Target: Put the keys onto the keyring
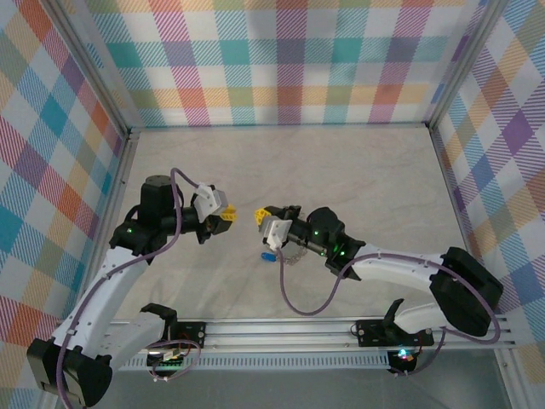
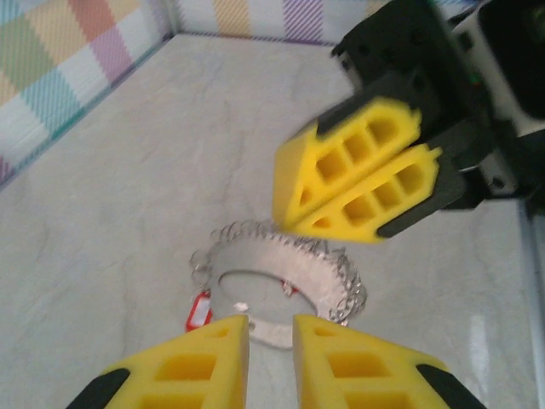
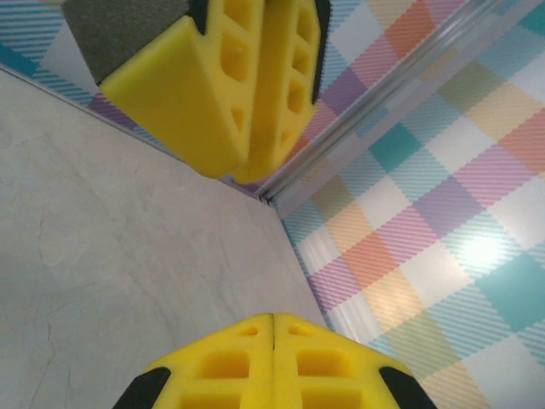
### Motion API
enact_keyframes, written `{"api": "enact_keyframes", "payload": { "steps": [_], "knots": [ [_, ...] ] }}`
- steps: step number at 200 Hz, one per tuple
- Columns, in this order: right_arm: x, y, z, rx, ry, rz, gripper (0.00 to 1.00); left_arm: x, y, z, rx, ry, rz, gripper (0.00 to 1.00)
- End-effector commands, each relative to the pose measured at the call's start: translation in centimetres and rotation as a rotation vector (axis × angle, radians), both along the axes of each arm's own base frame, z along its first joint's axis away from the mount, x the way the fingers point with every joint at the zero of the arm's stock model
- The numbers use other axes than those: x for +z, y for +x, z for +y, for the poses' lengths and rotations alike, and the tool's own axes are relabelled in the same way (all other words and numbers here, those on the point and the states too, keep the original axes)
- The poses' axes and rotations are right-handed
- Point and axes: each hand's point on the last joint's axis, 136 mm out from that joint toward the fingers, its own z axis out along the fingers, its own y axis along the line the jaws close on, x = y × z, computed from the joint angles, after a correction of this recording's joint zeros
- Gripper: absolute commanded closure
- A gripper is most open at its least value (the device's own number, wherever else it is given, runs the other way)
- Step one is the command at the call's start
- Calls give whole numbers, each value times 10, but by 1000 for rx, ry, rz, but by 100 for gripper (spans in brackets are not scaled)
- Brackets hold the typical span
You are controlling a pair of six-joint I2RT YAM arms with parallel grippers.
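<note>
Plaid-walled enclosure over a pale, marbled desk (image 2: 102, 213); contents listed from the grippers outward. Left gripper (image 2: 271, 345): yellow foam fingers (image 2: 192, 362) narrowly parted, nothing between them, hanging high above the desk. Right gripper (image 3: 272, 328): pads pressed together along a thin seam, holding nothing visible; in the left wrist view it hangs tip to tip opposite the left one, above the far side of the ring. Keyring (image 2: 281, 266): pale grey flat loop lying on the desk below and between the two grippers, touched by neither as far as can be seen. Chain (image 2: 345, 290): thin metal links bunched around the far and right edges of the loop. Red key (image 2: 198, 309): small red plastic head just beside the loop's left edge, close to the chain; whether it is threaded on the ring or merely lies against it cannot be told. Black key: not made out. Step in hand, as judged: both grippers empty and poised over the ring, so this is the approach to a grasp rather than the threading itself. Next move, as judged: one gripper must pin or lift the loop by its rim while the other widens enough to pinch the tiny red head. A fine, low grasp near the desk is called for, with care not to snag the chain.
</note>
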Motion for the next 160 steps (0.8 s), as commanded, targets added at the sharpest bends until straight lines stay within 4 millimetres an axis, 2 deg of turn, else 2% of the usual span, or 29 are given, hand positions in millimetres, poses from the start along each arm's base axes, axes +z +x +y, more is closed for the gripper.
{"api": "enact_keyframes", "payload": {
  "steps": [1,21,38,50,62,85,93,100,116,126,141,160],
  "knots": [
    [13,25,-32,-127,116,184,68,-7,17,11,117,6,11,74],
    [9,50,-70,-324,183,443,50,-12,24,11,149,-7,35,71],
    [-5,72,-106,-534,231,710,43,-18,36,16,219,-4,73,71],
    [-21,86,-136,-717,284,880,42,-24,49,23,299,0,105,71],
    [-37,87,-151,-789,280,1011,39,-27,56,27,352,-2,126,71],
    [-56,71,-149,-719,179,1143,34,-27,71,37,450,-11,118,70],
    [-63,65,-149,-699,117,1157,33,-30,75,42,492,-9,126,65],
    [-70,58,-146,-646,46,1162,32,-33,79,48,542,-10,135,57],
    [-83,40,-143,-530,-126,1146,32,-43,90,66,707,-40,182,22],
    [-85,30,-141,-457,-196,1113,32,-50,96,73,780,-68,221,10],
    [-88,9,-134,-274,-280,1004,33,-58,100,69,794,-96,280,0],
    [-105,-16,-134,-99,-357,849,32,-62,101,56,742,-127,344,0]
  ]
}}
